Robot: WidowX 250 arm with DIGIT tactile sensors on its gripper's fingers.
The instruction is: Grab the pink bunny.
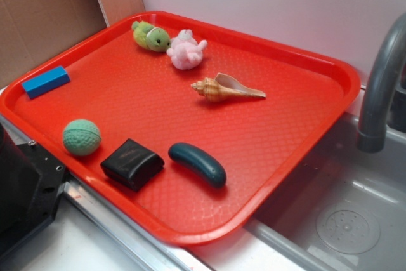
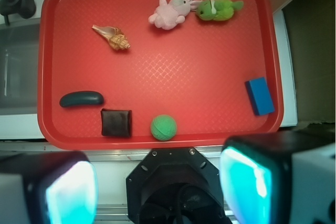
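The pink bunny (image 1: 186, 51) (image 2: 170, 12) is a small fuzzy pale-pink and white plush. It lies near the far edge of the red tray (image 1: 266, 138) (image 2: 210, 77), touching a green-and-yellow plush toy (image 1: 150, 35) (image 2: 219, 9). In the wrist view my gripper (image 2: 157, 182) hangs high above the robot base, short of the tray's near rim and far from the bunny. Its two fingers stand wide apart with nothing between them. The gripper itself does not show in the exterior view.
On the tray also lie a seashell (image 1: 225, 88) (image 2: 112, 36), a dark green pickle shape (image 1: 197, 164) (image 2: 81, 98), a black block (image 1: 132, 164) (image 2: 116, 122), a green ball (image 1: 81, 137) (image 2: 164, 127) and a blue block (image 1: 45, 81) (image 2: 260, 96). A sink (image 1: 342, 220) with a grey faucet (image 1: 380, 87) lies beside the tray.
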